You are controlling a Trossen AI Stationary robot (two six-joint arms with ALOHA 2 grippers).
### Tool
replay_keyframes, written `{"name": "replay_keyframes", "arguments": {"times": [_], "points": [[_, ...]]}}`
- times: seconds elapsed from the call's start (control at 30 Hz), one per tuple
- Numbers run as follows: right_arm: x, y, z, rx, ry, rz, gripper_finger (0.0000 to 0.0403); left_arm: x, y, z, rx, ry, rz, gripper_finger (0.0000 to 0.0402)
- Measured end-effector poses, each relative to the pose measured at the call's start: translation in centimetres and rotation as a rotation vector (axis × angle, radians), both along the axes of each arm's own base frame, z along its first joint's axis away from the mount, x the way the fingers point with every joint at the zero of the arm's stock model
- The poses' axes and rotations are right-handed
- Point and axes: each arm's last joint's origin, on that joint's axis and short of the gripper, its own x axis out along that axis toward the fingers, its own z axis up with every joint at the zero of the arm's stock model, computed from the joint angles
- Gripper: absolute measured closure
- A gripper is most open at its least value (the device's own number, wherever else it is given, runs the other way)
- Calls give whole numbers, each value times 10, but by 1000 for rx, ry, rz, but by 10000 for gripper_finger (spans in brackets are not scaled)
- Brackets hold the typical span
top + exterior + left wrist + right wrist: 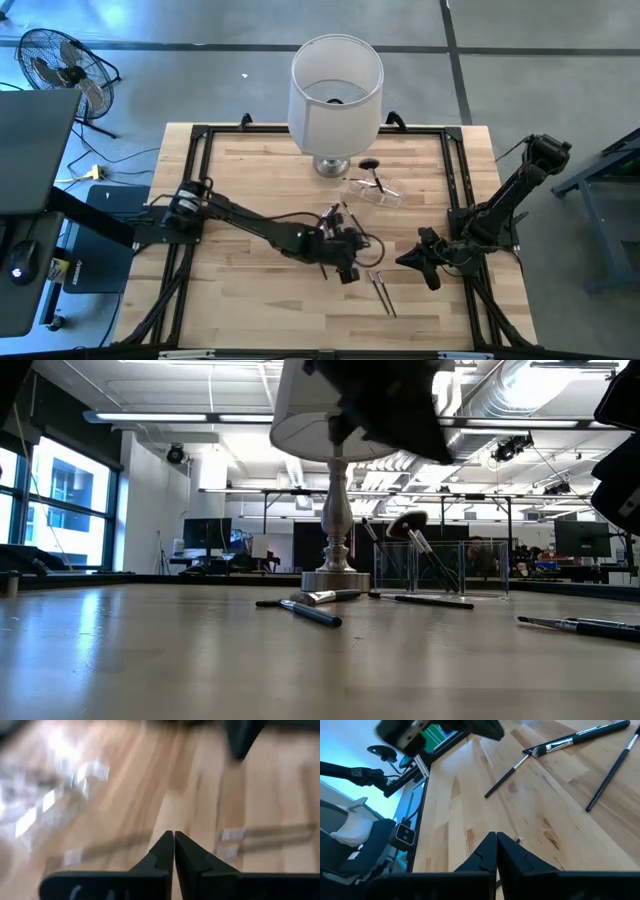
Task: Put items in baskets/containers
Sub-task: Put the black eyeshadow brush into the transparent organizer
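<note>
left wrist view — left gripper [173, 851] shut, empty

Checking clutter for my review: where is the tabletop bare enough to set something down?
Bare wood lies along the near-left edge of the light wooden table and the far-left corner beside the white lampshade lamp. Crowded: the centre, around the clear plastic holder, loose thin brushes and both grippers.

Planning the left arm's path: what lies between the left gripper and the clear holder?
In the high view, a few loose brushes lie on the table between the left gripper and the clear holder; otherwise bare wood.
</note>
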Motion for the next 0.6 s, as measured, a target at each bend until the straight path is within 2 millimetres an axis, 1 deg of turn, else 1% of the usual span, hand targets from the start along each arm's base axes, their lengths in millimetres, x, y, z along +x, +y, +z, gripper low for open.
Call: {"name": "replay_keyframes", "arguments": {"times": [0.1, 0.2, 0.27, 0.33, 0.43, 0.53, 0.6], "points": [[0, 0, 0, -3, 1, -4, 403, -8, 11, 0, -71, 144, 72, 396], [0, -1, 0, 7, -5, -32, 403, -16, 22, -10, -114, 286, 76, 400], [0, -2, 0, 21, -9, -54, 403, -20, 26, -16, -124, 348, 75, 400], [1, -3, 0, 43, -10, -77, 403, -22, 29, -24, -135, 389, 39, 401], [4, -3, 3, 56, -4, -105, 403, -25, 28, -35, -150, 437, -63, 401], [13, -1, 13, 34, 17, -136, 403, -30, 28, -47, -151, 477, -113, 401], [22, 2, 21, 4, 42, -161, 403, -40, 29, -51, -148, 510, -135, 401]]}}
